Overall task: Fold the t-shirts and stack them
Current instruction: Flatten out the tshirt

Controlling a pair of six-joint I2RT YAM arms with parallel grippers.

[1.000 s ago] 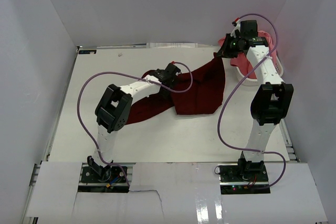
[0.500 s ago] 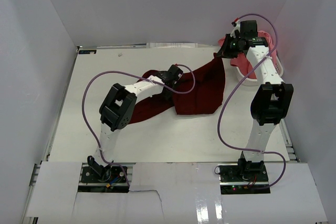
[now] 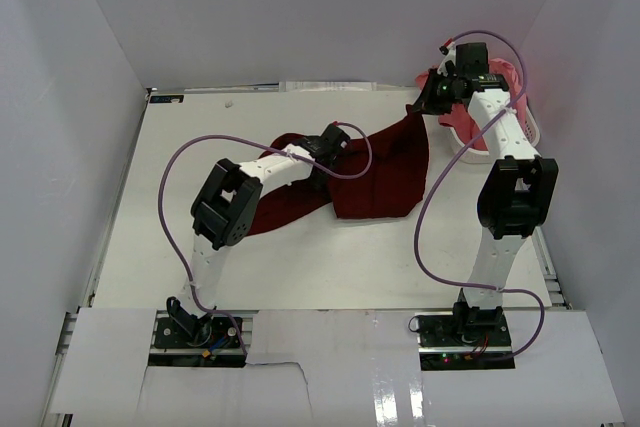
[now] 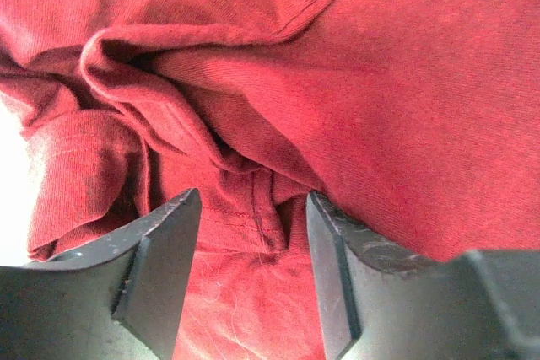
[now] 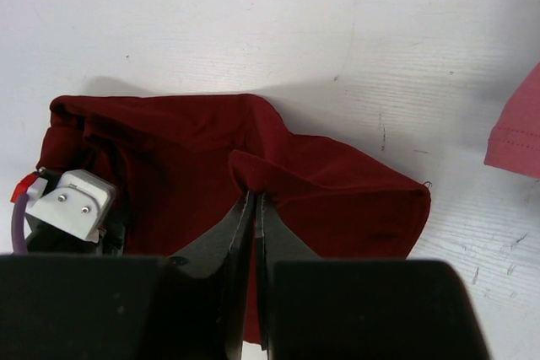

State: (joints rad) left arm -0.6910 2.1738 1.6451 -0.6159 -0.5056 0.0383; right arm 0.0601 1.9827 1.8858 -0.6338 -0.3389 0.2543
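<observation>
The dark maroon t-shirt (image 3: 380, 177) lies crumpled across the middle of the table, with its far right corner lifted. My right gripper (image 3: 418, 107) is shut on that corner, and in the right wrist view the gripper (image 5: 254, 197) pinches a raised fold of the maroon cloth (image 5: 337, 191). My left gripper (image 3: 335, 142) presses down on the shirt's middle. In the left wrist view the left gripper (image 4: 251, 200) stands open astride a bunched seam of the maroon cloth (image 4: 405, 107), not pinching it. The coral pink t-shirt (image 3: 462, 125) hangs from the basket at the back right.
The white basket (image 3: 533, 132) stands at the table's right edge behind the right arm. A pink hem (image 5: 519, 132) shows at the right of the right wrist view. White table (image 3: 200, 137) lies bare to the left, with walls close on three sides.
The left arm's elbow has swung a little to the right while its gripper stayed down on the shirt. The right gripper has barely moved with the corner it holds.
</observation>
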